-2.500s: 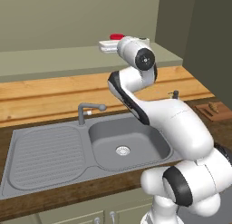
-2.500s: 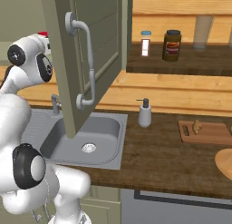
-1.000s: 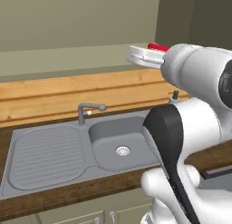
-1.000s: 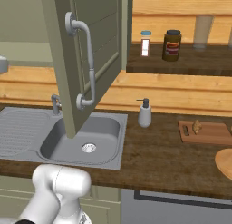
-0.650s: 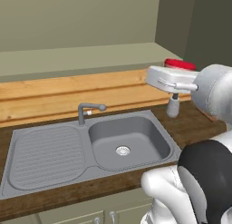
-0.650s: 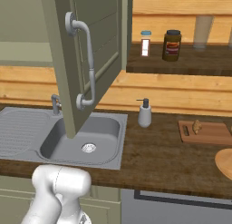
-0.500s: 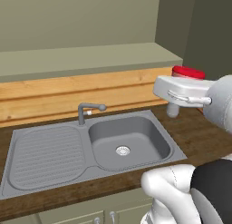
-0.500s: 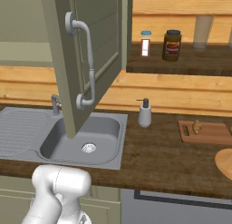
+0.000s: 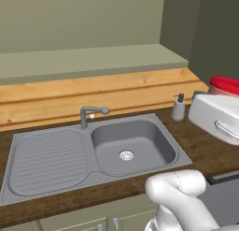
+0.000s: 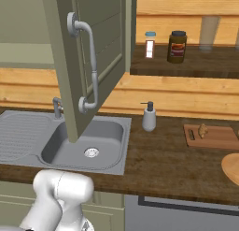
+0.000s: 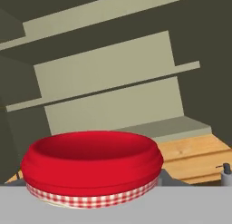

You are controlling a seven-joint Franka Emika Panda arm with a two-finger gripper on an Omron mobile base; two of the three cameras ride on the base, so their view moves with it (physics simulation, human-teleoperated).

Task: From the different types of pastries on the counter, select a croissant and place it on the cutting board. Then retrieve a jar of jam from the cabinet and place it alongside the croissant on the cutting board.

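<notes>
The jar of jam [image 9: 225, 85] shows as a red lid above my white hand at the right edge of the left base view, over the counter [image 9: 205, 153]. My gripper [image 9: 220, 95] is shut on it; the fingers are hidden. In the hand view the jar of jam [image 11: 90, 163] looms close, red lid over a red-checked band. The reddish cutting board [image 10: 212, 137] lies at the right of the counter [image 10: 163, 155], with the small golden croissant [image 10: 203, 130] on it. The cabinet door [image 10: 88, 61] stands open, its curved metal handle facing me.
A grey sink [image 9: 130, 146] with a faucet [image 9: 91, 115] sits in the worktop, and a soap dispenser [image 10: 149, 117] stands to its right. On the wooden shelf stand a dark jar [image 10: 177, 46] and a small bottle [image 10: 150, 44]. A round wooden plate [image 10: 231, 169] lies at the right.
My hand has swung to the right and a little lower with the red jar, from above the sink basin to the right edge of the left base view. The counter things have not moved.
</notes>
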